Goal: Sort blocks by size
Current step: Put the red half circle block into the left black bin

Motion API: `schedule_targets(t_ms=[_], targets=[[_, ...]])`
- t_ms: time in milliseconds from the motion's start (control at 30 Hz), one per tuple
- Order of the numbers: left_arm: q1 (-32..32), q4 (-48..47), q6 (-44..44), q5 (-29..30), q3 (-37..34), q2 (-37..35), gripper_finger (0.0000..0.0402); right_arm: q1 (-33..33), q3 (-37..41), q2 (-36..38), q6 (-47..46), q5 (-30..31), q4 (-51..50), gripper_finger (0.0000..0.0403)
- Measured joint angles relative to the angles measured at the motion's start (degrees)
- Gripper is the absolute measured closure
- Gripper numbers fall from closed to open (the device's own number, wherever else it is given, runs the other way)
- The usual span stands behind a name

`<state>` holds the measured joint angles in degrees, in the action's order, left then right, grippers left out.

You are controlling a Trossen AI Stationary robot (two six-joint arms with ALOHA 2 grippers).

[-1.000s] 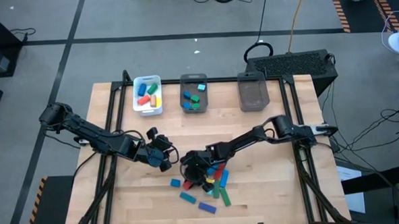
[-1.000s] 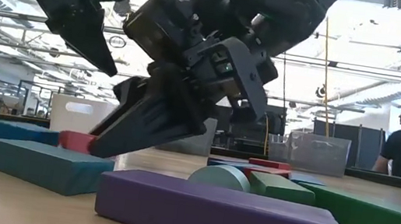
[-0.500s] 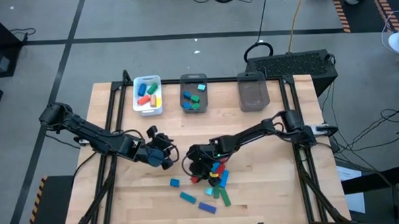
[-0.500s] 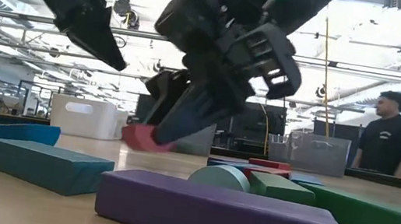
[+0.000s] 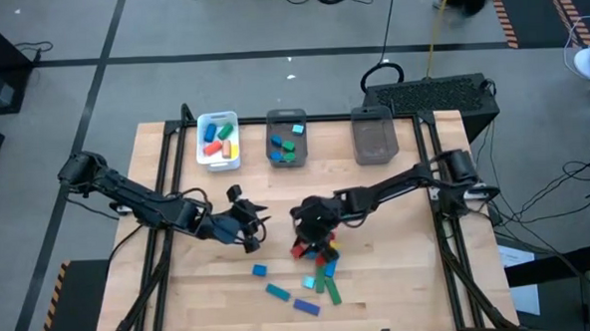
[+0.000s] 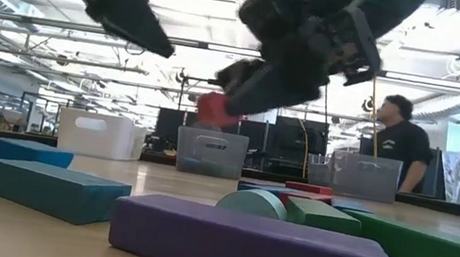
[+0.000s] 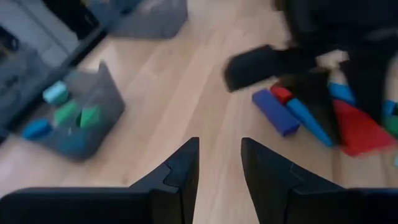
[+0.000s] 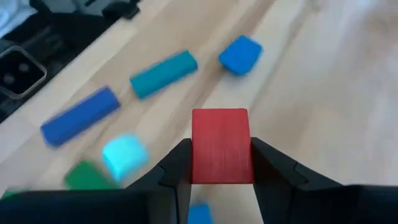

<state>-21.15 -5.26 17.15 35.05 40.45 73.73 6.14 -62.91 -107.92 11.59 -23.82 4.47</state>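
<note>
Two arms are over the table in front of you. Your right gripper [image 8: 221,180] has its fingers clamped on the sides of a red block [image 8: 220,146], and in the low view that block hangs well clear of the wood, up in front of the bins. From above, this gripper sits near the table's middle, just above the loose pile of blocks.

Your left gripper [image 7: 219,168] hovers to the left of the pile, fingers apart with only bare wood between them and nothing held.

On the table below the right gripper you can see a blue square block [image 8: 240,53], a teal bar [image 8: 163,73], a long blue bar [image 8: 79,116], a light cyan block [image 8: 124,154] and part of a green one [image 8: 87,176]. In the low view a purple bar [image 6: 251,244] lies nearest the camera, with a teal bar to its left and a long green bar [image 6: 429,249] to its right.

Along the far edge stand a white tray [image 5: 219,159] with red, blue, green, yellow and orange blocks in it, a grey bin [image 5: 286,115] in the middle holding blue, green and teal pieces, and a second grey bin [image 5: 374,142] to its right. A person [image 6: 400,148] stands in the room behind the table.
</note>
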Motion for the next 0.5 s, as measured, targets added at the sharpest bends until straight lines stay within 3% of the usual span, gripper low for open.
schedule_targets(t_ms=[300,500], targets=[[0.0,10.66,-16.85,-1.36,-0.01,1.06,0.0278,-4.62,11.94,8.11,-5.14,-0.32,12.81,0.0285],[0.0,15.26,-27.82,-4.38,-0.09,3.68,0.0278,-6.83,14.34,9.46,-7.2,-0.43,16.95,0.0285]])
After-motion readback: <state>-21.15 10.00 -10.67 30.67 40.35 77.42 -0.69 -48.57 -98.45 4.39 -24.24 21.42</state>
